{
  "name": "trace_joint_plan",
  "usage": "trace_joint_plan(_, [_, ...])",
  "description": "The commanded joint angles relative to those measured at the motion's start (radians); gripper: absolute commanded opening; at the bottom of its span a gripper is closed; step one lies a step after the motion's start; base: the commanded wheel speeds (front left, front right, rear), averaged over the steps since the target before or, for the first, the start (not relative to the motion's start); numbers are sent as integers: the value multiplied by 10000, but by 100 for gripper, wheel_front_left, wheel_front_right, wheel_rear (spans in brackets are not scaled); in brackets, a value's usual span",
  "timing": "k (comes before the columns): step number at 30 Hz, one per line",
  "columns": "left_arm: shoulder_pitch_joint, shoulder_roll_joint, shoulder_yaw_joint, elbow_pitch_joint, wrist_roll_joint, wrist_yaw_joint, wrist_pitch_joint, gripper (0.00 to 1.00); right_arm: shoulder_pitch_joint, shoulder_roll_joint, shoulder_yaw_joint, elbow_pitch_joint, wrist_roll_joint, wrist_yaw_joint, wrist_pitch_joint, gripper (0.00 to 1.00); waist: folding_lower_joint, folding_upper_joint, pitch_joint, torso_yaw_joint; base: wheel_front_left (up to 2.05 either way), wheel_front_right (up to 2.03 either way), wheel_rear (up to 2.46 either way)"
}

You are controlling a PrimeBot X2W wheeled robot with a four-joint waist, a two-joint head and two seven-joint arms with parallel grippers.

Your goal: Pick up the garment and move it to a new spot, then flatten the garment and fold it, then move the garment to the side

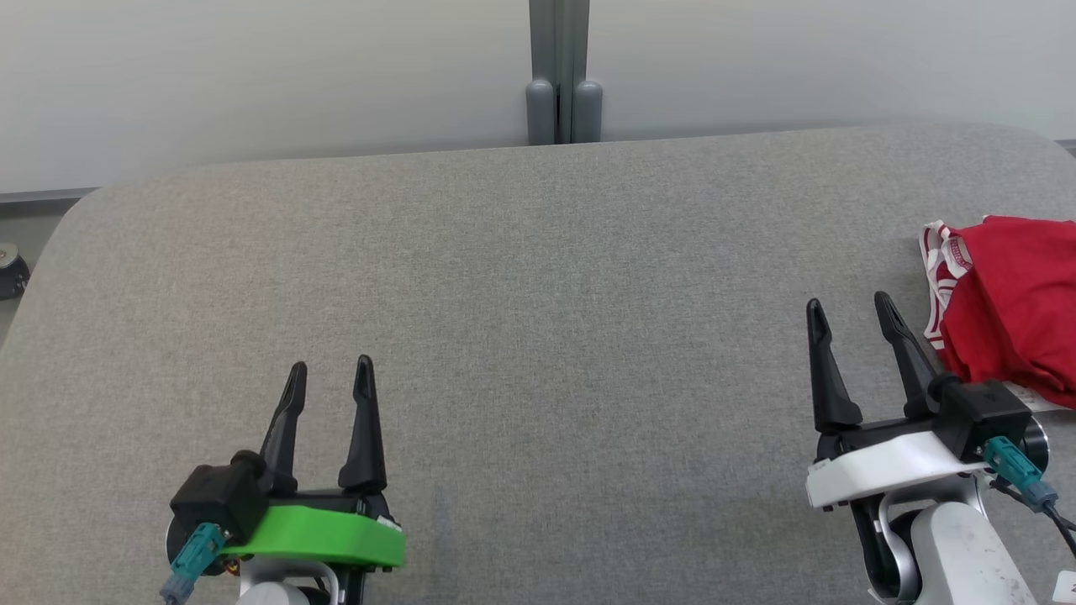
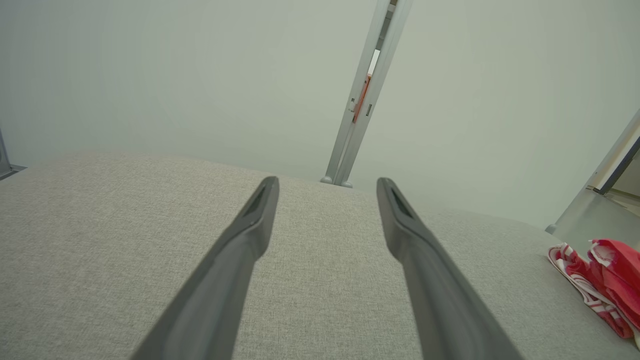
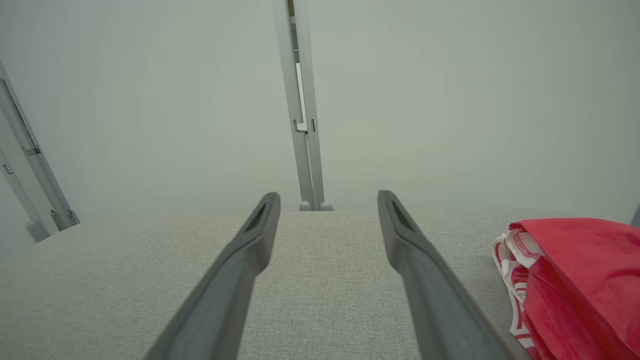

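Observation:
The garment is a loosely folded red cloth with red-and-white striped trim, lying at the right edge of the grey table. It also appears low right in the left wrist view as the garment and at the right as the garment. My right gripper stands open just left of it, fingers apart and empty, not touching the cloth. My left gripper is open over bare table at the lower left, far from the garment. Both wrist views show spread fingers, left gripper and right gripper, with nothing between them.
A grey post with two rounded feet stands behind the table's far edge against a pale wall. A small dark object sits off the table at the far left. The table's corners are rounded.

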Motion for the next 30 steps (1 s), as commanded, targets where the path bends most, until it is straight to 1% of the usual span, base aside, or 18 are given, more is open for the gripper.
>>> trace_joint_plan(1, [72,41,43,8,41,-67,7,100,-18,-4,15,38,77,-8,-21,100,0,0,4,2,0,0,0])
trace_joint_plan(4, [85,41,30,64,-62,-120,7,100,-11,-4,42,51,79,-8,-21,100,0,0,6,0,0,0,0])
trace_joint_plan(5, [0,2,-2,61,-65,-98,0,0,0,4,44,33,46,0,0,0,0,0,5,-1,0,0,0])
trace_joint_plan(9, [61,-11,-40,343,-167,-101,10,0,147,44,39,306,116,0,28,0,0,0,5,-2,0,0,0])
trace_joint_plan(14, [31,53,144,382,-1264,-170,264,0,118,40,-79,390,1379,0,363,0,0,0,-14,-20,0,0,0])
trace_joint_plan(30, [-142,184,579,632,-3700,-370,874,0,101,30,-309,525,4215,-1,1074,0,0,0,-64,-64,0,0,0])
